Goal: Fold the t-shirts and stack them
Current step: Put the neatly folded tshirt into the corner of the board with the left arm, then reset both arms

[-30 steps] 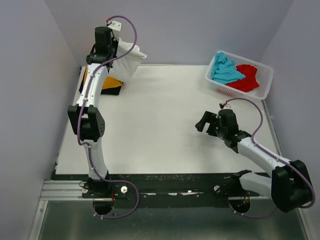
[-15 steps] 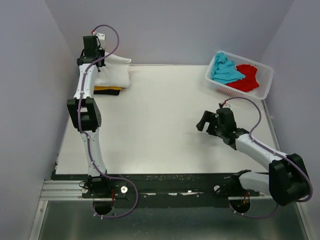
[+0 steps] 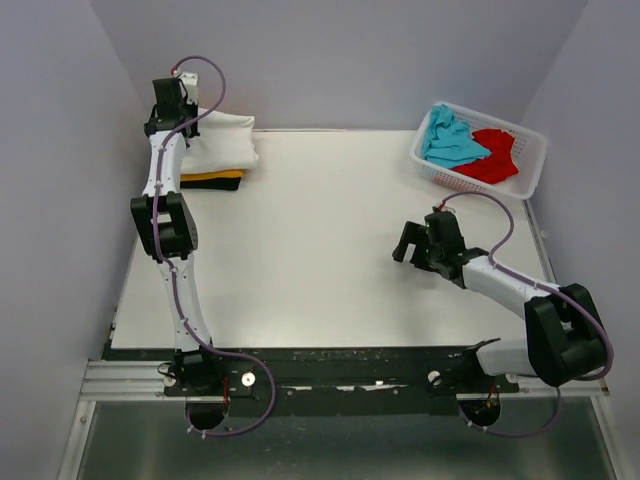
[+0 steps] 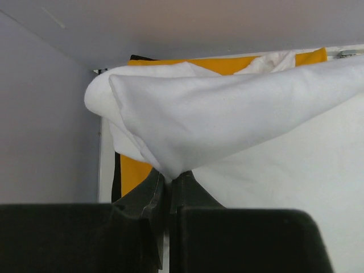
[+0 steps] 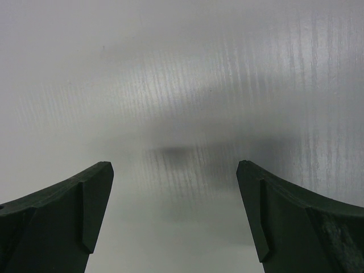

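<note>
My left gripper [image 3: 172,112] is at the far left corner of the table, shut on an edge of the folded white t-shirt [image 3: 222,143]. The white shirt lies over the orange-yellow t-shirt [image 3: 212,176], which lies on the black one [image 3: 215,184]. In the left wrist view the white shirt [image 4: 227,114] hangs from my shut gripper [image 4: 169,177], with the orange-yellow shirt [image 4: 133,172] and a black strip [image 4: 116,176] beneath. The turquoise t-shirt [image 3: 450,140] and red t-shirt [image 3: 493,155] lie crumpled in the basket. My right gripper [image 3: 409,241] is open and empty above the bare table [image 5: 182,114].
The white lattice basket [image 3: 530,170] stands at the far right corner. The grey side wall [image 4: 45,114] is close on the left of the shirt pile, and the back wall is right behind it.
My left gripper has carried the white shirt left and down onto the orange-yellow and black pile. My right arm has shifted slightly, its gripper staying open.
</note>
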You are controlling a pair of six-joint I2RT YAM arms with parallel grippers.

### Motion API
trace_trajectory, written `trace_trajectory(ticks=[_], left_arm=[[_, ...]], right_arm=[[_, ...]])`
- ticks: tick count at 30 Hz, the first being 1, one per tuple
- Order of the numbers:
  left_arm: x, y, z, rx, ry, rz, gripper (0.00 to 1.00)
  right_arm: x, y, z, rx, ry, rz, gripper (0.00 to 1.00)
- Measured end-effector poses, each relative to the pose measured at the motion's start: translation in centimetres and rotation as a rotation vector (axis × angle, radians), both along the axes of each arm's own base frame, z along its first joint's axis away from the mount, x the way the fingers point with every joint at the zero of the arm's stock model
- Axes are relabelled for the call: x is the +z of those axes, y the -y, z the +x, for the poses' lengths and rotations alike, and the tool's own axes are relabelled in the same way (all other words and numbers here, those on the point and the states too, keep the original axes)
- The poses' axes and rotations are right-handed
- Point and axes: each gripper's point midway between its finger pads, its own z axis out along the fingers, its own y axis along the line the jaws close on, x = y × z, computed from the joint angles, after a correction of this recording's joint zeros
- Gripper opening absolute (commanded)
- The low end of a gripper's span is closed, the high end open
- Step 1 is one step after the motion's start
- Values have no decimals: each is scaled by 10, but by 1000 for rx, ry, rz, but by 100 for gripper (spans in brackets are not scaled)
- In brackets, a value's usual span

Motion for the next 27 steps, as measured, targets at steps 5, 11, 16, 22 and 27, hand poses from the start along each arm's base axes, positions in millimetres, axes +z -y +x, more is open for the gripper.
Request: trace_trajectory(ticks=[5, 11, 16, 22, 27], left_arm=[[-8, -6, 8, -1, 10, 3, 0], [-14, -15, 18, 4, 36, -7, 13], [-13, -22, 20, 27, 53, -16, 46], [-4, -29, 26, 88, 118, -31, 99], [5, -28, 21, 137, 130, -85, 99]], right_arm=[[-4, 1, 0, -2, -21, -10, 100], [-2, 2, 3, -10, -16, -18, 100], [-2, 3, 4, -16, -22, -26, 100], [-3, 5, 3, -22, -32, -37, 100], [4, 9, 1, -33, -19, -45, 100]])
